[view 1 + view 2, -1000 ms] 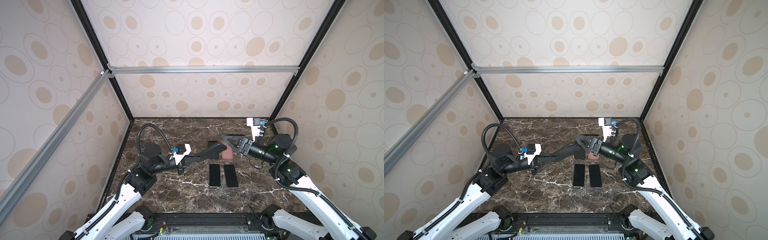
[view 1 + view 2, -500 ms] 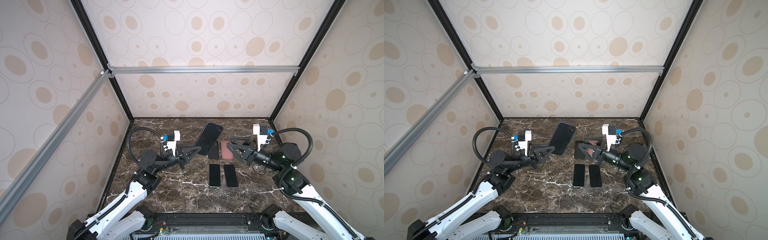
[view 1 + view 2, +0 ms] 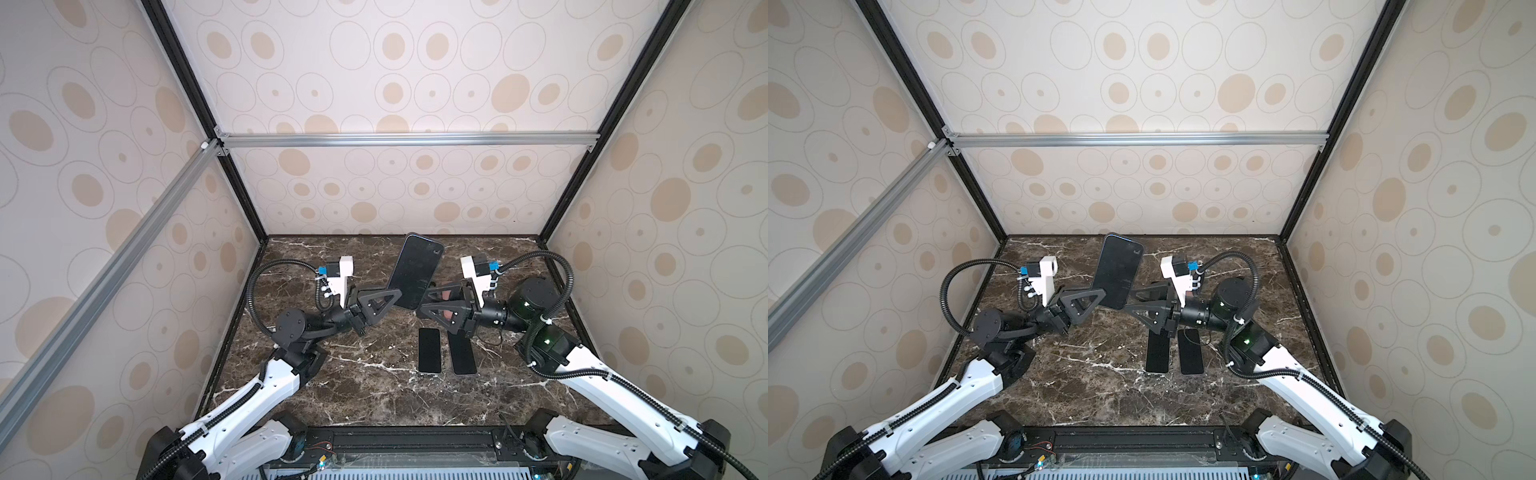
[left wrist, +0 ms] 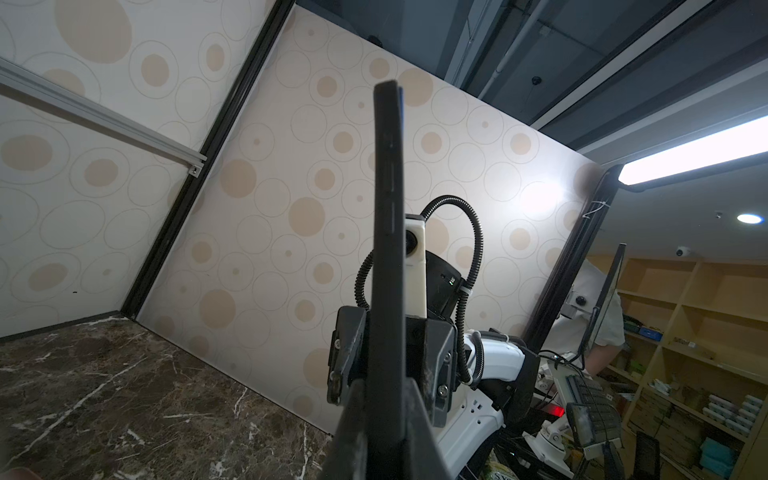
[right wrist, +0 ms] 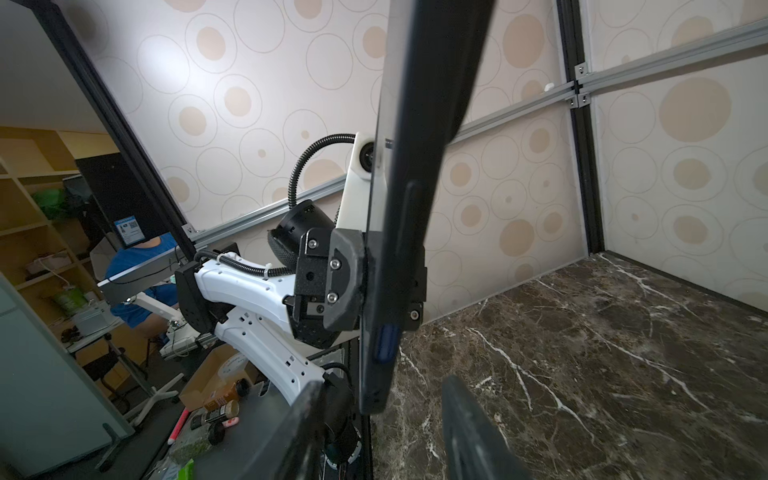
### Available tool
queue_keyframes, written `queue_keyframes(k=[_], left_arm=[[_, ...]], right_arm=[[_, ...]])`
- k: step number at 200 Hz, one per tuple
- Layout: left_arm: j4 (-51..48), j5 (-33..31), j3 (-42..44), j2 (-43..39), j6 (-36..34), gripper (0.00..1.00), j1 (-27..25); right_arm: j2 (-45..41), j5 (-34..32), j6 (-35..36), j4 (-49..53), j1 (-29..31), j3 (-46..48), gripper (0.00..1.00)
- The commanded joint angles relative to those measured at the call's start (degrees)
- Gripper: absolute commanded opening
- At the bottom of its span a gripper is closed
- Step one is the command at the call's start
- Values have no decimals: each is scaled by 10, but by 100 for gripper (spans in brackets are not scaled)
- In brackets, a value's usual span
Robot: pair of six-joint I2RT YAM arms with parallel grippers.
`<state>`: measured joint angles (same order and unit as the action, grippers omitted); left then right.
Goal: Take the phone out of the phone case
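The dark phone [image 3: 417, 266] [image 3: 1119, 266] hangs tilted in the air over the back middle of the table, sitting in its dark phone case [image 4: 382, 166]. A thin blue edge of the phone shows at the case's rim. My left gripper [image 3: 397, 297] [image 3: 1098, 297] [image 4: 388, 415] is shut on the lower left edge. My right gripper [image 3: 426, 300] [image 3: 1130, 301] [image 5: 382, 382] stands open. Its fingers [image 5: 465, 415] straddle the phone's [image 5: 415, 166] lower corner with a gap on each side.
Two black phones [image 3: 429, 350] [image 3: 461, 353] lie side by side on the marble table [image 3: 374, 395]. A pinkish case [image 3: 445, 294] lies behind the right gripper. Patterned walls enclose the left, back and right.
The left gripper has turned the phone in the air so that its flat face shows from above. The right gripper drew back, then came up to the phone's lower corner with its jaws narrowing.
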<state>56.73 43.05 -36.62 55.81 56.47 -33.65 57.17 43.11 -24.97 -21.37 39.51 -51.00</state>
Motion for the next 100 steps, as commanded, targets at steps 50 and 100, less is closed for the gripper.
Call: queue_keyframes(k=[50, 100], left_arm=[[87, 17, 1, -10, 35, 0, -7], [94, 24, 1, -6, 41, 0, -8]], right_arm=[[12, 20, 31, -23, 26, -37, 30], [29, 35, 36, -9, 33, -54, 27]])
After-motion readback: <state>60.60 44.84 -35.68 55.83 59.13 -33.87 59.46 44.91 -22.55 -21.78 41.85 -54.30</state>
